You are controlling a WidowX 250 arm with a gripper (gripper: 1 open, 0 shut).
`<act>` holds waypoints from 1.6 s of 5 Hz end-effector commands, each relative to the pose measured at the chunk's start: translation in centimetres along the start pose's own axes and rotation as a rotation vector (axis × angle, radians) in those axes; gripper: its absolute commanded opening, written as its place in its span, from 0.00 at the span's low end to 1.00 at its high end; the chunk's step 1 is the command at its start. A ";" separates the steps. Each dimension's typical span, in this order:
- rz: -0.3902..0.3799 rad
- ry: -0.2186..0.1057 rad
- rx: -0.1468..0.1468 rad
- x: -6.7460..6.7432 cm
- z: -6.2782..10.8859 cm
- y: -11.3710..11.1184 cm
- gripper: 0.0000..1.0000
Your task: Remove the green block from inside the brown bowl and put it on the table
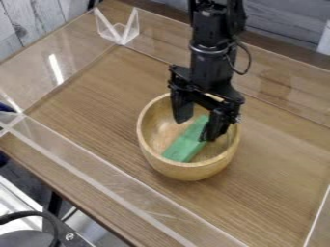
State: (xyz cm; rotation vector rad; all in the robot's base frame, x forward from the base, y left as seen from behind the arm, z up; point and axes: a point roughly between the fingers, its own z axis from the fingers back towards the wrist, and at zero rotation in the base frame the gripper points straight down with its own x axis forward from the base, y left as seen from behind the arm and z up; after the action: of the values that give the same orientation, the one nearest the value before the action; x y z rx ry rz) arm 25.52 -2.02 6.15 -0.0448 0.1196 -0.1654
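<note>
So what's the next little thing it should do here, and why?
Probably close the hand on the green block. The hand is open and lowered into the brown bowl, its fingers standing on either side of the block's upper end, and the block lies loose against the bowl's hollow, so gripping seems to come before lifting.

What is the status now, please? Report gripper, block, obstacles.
Gripper open, pointing down into brown bowl, fingers astride green block. Block not gripped yet, lying inside bowl. Nothing in the way on table.
</note>
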 end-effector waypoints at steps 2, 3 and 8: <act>-0.017 -0.078 0.003 0.6 1.8 -0.2 1.00; -0.021 -0.087 0.003 0.6 2.0 -0.3 1.00; -0.035 -0.117 0.003 0.7 2.3 -0.3 1.00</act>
State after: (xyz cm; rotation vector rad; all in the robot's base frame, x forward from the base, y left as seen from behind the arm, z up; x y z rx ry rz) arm 25.69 -2.22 6.51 -0.0561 0.0768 -0.1904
